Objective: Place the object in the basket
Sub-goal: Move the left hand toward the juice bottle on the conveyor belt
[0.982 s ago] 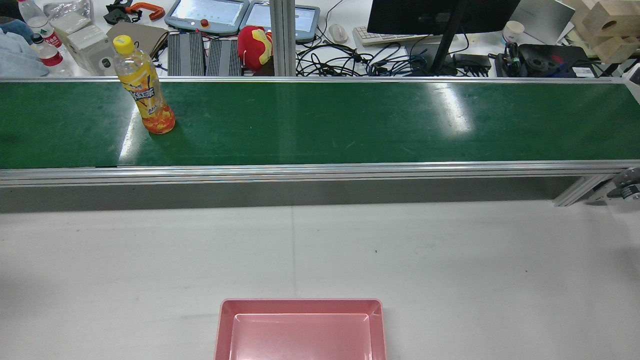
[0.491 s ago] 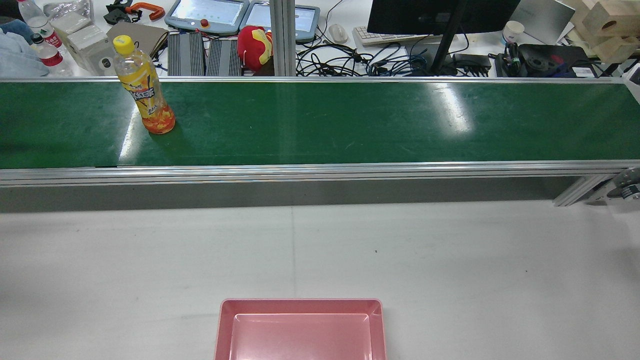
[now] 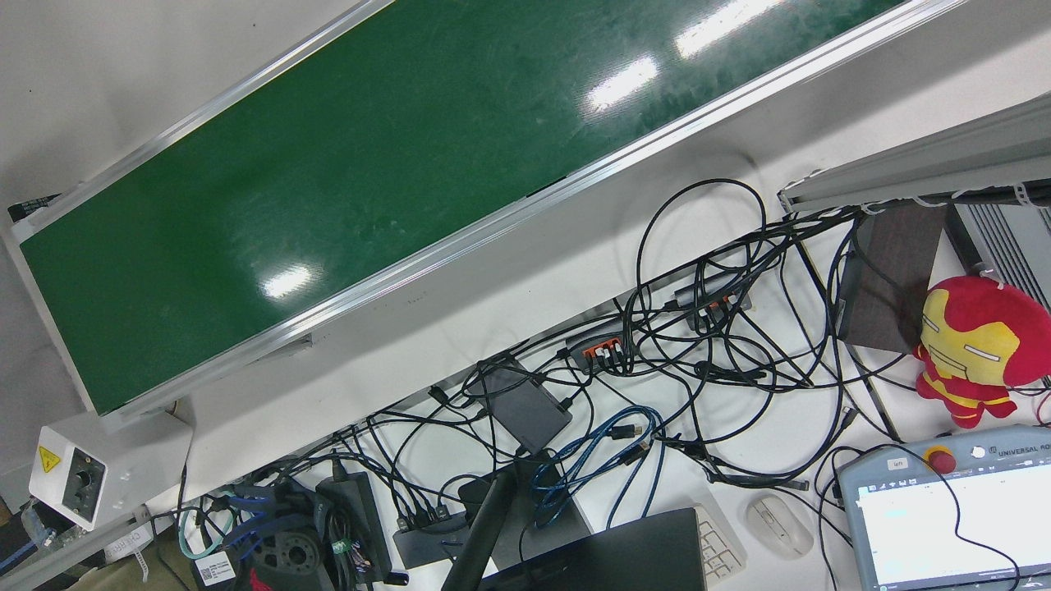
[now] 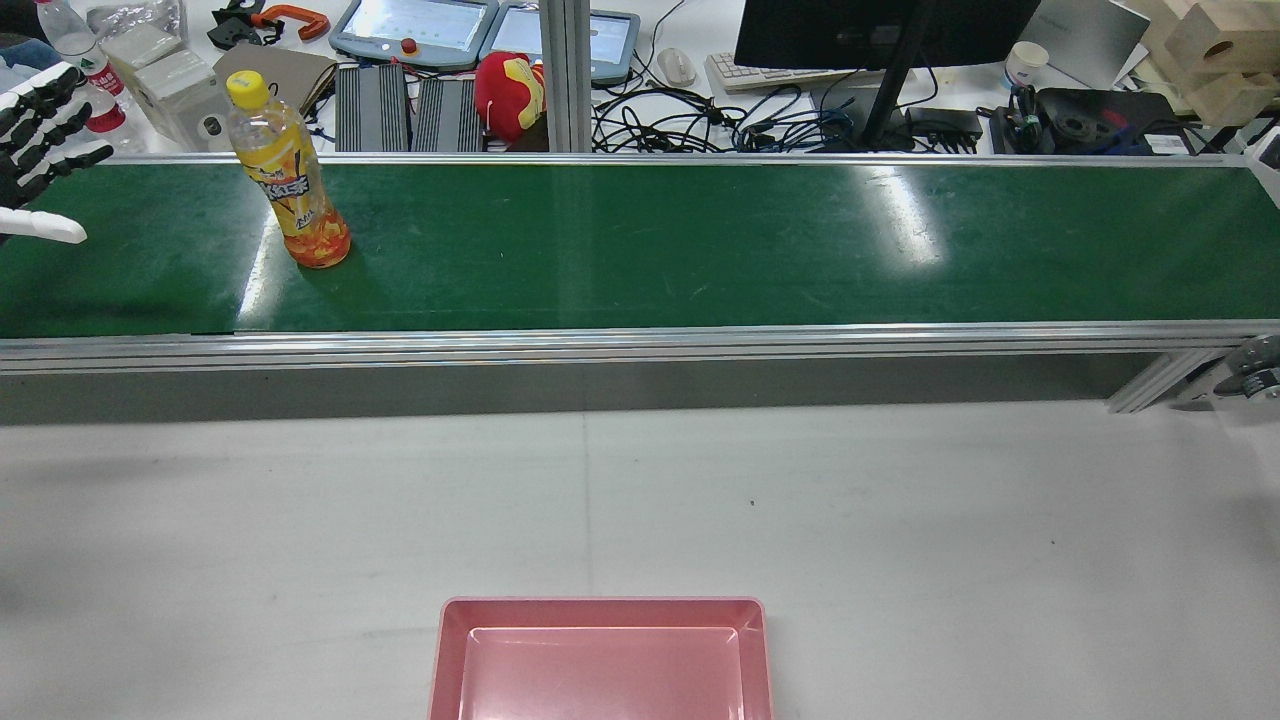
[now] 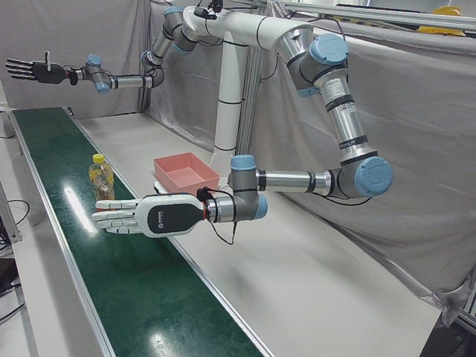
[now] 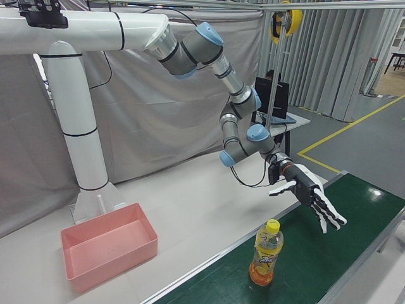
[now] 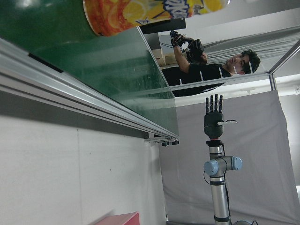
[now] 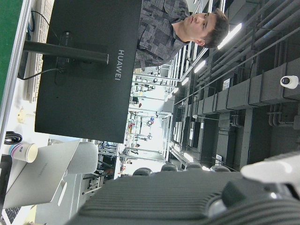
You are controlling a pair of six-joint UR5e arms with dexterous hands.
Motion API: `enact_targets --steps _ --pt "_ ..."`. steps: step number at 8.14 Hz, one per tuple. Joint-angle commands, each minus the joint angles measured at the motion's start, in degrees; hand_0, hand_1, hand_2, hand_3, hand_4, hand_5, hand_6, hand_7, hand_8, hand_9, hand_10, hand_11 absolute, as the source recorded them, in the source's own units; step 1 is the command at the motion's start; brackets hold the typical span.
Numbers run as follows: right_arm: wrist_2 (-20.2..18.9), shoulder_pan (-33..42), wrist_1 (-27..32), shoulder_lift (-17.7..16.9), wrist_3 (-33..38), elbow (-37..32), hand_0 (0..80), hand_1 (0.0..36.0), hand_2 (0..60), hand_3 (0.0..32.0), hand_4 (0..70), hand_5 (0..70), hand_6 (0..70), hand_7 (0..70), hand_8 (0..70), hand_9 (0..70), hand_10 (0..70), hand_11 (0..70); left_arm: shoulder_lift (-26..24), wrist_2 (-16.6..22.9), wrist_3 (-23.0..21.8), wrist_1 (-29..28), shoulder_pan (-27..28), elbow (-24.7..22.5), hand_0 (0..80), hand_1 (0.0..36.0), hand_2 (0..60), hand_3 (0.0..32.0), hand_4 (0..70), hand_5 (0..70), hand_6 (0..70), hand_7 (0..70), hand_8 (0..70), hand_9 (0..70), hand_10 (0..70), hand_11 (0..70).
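One bottle point(image 4: 288, 170) stands upright on the green conveyor belt point(image 4: 700, 240), toward the belt's left end in the rear view; yellow cap, clear upper body, yellow-orange label with printed characters too small to read; the left hand view shows the lower label with orange-slice artwork, lettering not legible. One pink basket point(image 4: 603, 655) sits on the white table point(image 4: 900, 520), well apart from the bottle, at the near edge of the rear view; nothing lies in it.

Left hand point(image 5: 141, 216): flat, fingers spread and extended, holding nothing; it hovers over the belt just beside the bottle, not touching it; its fingertips point(image 4: 55, 110) enter the rear view at the left edge. Right hand point(image 5: 33, 71): raised high, well clear of the belt at the far end, fingers extended and apart, holding nothing.

Readable writing: "HUAWEI" on the back of one black monitor point(image 8: 89, 70) in the right hand view; "UNIVERSAL RO", cut by the frame edge, and a small tag "left" on one teach pendant point(image 3: 952, 509) in the front view; two pendants point(image 4: 480, 35) lie side by side in the rear view. One yellow warning triangle marks the white control box point(image 3: 90, 468) at the belt's end. One red-and-yellow plush toy point(image 3: 977, 345) lies among the cables; one paper cup point(image 4: 1025, 62) stands beside the monitor.
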Motion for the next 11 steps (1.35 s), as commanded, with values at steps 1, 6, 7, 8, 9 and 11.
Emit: enact_targets --steps 1,6,7,8,9,11 --pt "0.02 0.0 0.0 0.0 0.09 0.08 0.0 0.0 0.0 0.0 0.0 0.0 0.0 0.0 0.0 0.0 0.0 0.0 -5.13 -4.82 0.58 3.81 3.64 0.21 60.7 23.4 0.1 0.0 6.7 8.7 0.0 0.0 4.3 4.8 8.1 14.6" --pt "0.02 0.0 0.0 0.0 0.0 0.08 0.0 0.0 0.0 0.0 0.0 0.0 0.0 0.0 0.0 0.0 0.0 0.0 -11.38 -8.6 2.52 7.42 9.88 1.87 58.3 22.7 3.5 0.0 5.7 9.4 0.0 0.0 5.5 6.2 6.4 11.9" --pt "0.02 0.0 0.0 0.0 0.09 0.08 0.0 0.0 0.0 0.0 0.0 0.0 0.0 0.0 0.0 0.0 0.0 0.0 -12.44 -8.6 2.52 7.43 9.88 3.18 58.4 22.9 4.1 0.0 6.1 9.7 0.0 0.0 5.6 6.5 6.7 12.3" --pt "0.02 0.0 0.0 0.0 0.09 0.08 0.0 0.0 0.0 0.0 0.0 0.0 0.0 0.0 0.0 0.0 0.0 0.0 -14.1 -8.51 2.52 7.43 9.88 4.94 57.5 22.3 4.2 0.0 6.2 9.8 0.0 0.0 5.4 6.2 6.7 12.2" --pt "-0.07 0.0 0.0 0.0 0.0 0.17 0.0 0.0 0.0 0.0 0.0 0.0 0.0 0.0 0.0 0.0 0.0 0.0 -15.86 -8.51 2.52 7.43 9.97 6.52 57.4 22.4 5.4 0.0 6.6 10.0 0.0 0.0 5.7 6.7 6.9 12.5" --pt "-0.07 0.0 0.0 0.0 0.0 0.17 0.0 0.0 0.0 0.0 0.0 0.0 0.0 0.0 0.0 0.0 0.0 0.0 -17.98 -8.51 2.6 8.3 10.14 7.24 57.3 22.4 5.3 0.0 6.8 10.3 0.0 0.0 5.7 6.7 6.8 12.4"
